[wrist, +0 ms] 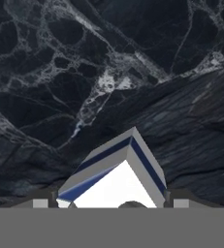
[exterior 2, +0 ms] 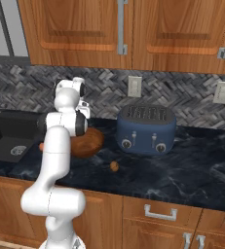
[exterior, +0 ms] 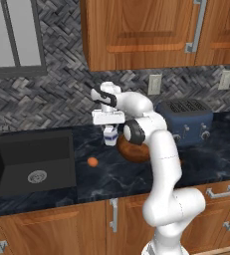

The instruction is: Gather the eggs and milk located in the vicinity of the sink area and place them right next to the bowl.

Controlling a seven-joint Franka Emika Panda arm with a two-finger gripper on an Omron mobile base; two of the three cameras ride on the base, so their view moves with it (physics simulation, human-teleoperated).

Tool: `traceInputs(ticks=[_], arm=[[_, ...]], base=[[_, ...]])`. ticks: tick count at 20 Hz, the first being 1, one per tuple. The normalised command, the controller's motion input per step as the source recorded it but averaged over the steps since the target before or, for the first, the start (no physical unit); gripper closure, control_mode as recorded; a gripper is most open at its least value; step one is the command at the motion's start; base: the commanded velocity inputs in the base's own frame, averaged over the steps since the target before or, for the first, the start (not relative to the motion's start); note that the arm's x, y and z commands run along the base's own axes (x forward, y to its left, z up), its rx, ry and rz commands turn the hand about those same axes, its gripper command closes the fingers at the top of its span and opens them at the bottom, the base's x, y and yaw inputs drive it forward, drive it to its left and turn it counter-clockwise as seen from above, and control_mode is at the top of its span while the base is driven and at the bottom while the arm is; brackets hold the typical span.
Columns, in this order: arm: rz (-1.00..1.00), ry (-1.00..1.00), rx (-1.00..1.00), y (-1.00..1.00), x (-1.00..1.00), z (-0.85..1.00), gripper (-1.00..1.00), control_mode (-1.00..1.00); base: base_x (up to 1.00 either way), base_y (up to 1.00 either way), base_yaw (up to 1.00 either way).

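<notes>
Held off the desk (exterior: 106, 174) in closed jaws at the bowl's (exterior: 134, 148) 9 o'clock, the milk (exterior: 110, 135) seems light, crushable, best pinched across flat sides.

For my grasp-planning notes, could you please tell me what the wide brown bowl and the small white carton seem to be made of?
The wide brown bowl looks like glossy, varnished wood: reddish-brown with a sheen. The small white carton, between the gripper fingers, looks like matte paperboard: flat folded faces, blue band.
</notes>
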Motion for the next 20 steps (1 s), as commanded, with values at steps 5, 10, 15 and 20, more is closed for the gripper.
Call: traceInputs(ticks=[5, 10, 15, 20], arm=[[0.0, -0.04, 0.0, -0.07, -0.12, -0.01, -1.0, -1.0], [0.0, -0.03, 0.0, -0.07, -0.09, 0.0, -1.0, -1.0], [0.0, -0.02, 0.0, -0.04, -0.08, 0.0, -1.0, -1.0], [0.0, 0.0, 0.0, -0.01, -0.11, 0.0, -1.0, -1.0]], base=[[0.0, 0.0, 0.0], [0.0, 0.0, 0.0], [0.0, 0.0, 0.0], [0.0, 0.0, 0.0]])
